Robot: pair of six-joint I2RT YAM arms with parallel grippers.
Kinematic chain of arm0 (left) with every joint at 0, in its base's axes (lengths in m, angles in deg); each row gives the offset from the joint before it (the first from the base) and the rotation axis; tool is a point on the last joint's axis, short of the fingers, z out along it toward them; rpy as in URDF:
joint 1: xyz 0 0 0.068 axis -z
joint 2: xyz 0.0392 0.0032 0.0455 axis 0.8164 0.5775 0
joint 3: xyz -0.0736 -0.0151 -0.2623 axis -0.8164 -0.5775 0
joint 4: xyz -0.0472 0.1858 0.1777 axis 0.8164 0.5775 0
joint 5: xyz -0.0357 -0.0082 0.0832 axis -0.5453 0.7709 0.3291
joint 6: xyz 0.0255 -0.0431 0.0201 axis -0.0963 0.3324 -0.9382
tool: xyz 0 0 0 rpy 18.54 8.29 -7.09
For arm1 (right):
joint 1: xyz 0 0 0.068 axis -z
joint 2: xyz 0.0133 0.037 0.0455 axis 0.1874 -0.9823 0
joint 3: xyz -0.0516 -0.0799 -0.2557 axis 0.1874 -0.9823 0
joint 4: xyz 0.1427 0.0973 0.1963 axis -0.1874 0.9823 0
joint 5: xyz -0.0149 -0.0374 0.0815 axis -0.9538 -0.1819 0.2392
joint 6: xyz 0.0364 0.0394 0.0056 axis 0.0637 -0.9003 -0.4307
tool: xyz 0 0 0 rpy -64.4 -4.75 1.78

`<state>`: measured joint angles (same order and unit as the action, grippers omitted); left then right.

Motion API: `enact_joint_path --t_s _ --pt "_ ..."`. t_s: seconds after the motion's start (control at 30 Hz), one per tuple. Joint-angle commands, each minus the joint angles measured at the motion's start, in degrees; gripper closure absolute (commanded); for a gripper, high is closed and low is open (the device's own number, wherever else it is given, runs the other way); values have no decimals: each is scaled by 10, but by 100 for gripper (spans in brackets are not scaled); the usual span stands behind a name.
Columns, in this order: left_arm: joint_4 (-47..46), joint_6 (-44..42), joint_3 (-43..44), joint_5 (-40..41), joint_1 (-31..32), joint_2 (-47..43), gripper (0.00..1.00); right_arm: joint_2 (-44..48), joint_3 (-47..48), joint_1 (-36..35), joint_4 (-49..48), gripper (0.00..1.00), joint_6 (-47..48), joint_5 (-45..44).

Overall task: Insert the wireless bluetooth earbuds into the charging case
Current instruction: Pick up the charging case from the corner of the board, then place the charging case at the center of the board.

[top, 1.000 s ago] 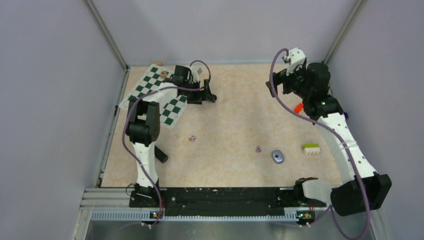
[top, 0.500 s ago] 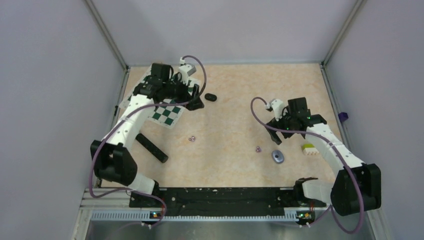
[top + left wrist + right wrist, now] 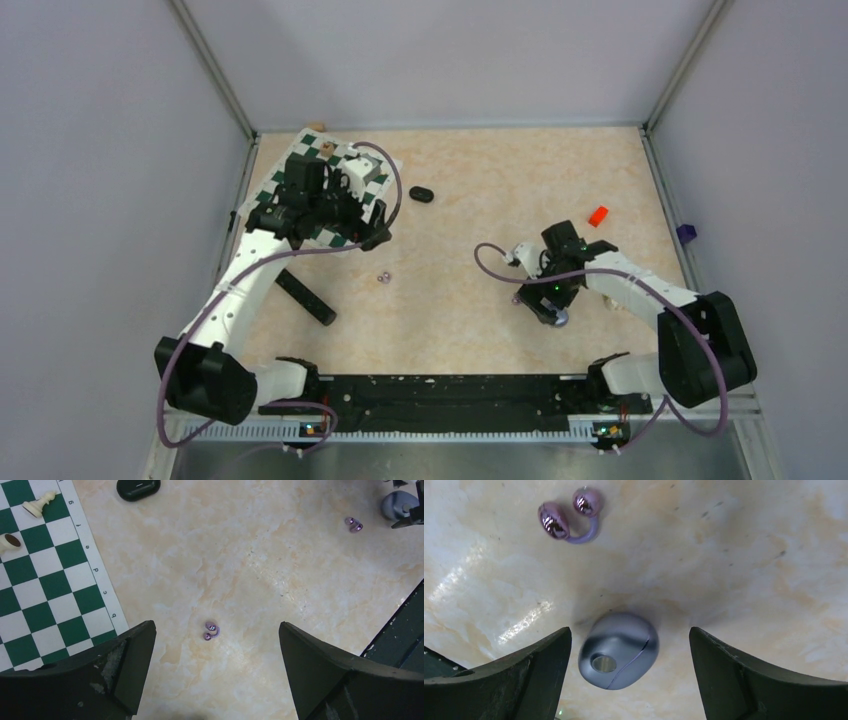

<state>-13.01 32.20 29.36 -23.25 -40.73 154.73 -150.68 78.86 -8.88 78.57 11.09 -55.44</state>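
Note:
A pale purple earbud (image 3: 211,630), two shiny beads on a loop, lies on the table just ahead of my open, empty left gripper (image 3: 217,665); it also shows in the top view (image 3: 383,277), with the left gripper (image 3: 376,238) above it. My right gripper (image 3: 630,675) is open with its fingers on either side of a closed grey-blue oval case (image 3: 619,650), not touching it. A second purple earbud (image 3: 569,520) lies just beyond it, seen in the top view (image 3: 517,298) next to the right gripper (image 3: 546,305). A black oval case (image 3: 421,193) lies at the back. No black buds show.
A green-and-white chessboard (image 3: 325,190) with chess pieces (image 3: 39,504) lies at the back left under the left arm. A black bar (image 3: 305,296) lies near the left. An orange piece (image 3: 598,215) sits at the right.
Both arms came forward from the back. The left gripper left the black case and now hangs over the left purple earbud. The right gripper dropped down around the grey-blue case.

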Motion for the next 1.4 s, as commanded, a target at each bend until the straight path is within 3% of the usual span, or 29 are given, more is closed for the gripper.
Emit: enact_joint_path --t_s 0.0,0.27,0.43,0.6,0.93,1.37 --pt "-40 -7 -5 12 -2 -4 1 -10 -21 -22 6 14 16 -48" --pt "-51 -4 -15 11 -2 -8 1 -12 -38 -22 -2 21 18 -80" --pt "-56 -3 -22 10 -4 -11 1 -25 -22 -22 1 43 13 -79" --pt "-60 -3 -25 2 -7 -11 1 -19 12 -22 5 58 -6 -76" --pt "-77 6 -36 -4 -9 -17 1 -24 175 -25 -10 57 -43 -54" --pt "-98 22 -51 -40 -31 -48 1 -300 414 -121 -55 56 -122 -43"
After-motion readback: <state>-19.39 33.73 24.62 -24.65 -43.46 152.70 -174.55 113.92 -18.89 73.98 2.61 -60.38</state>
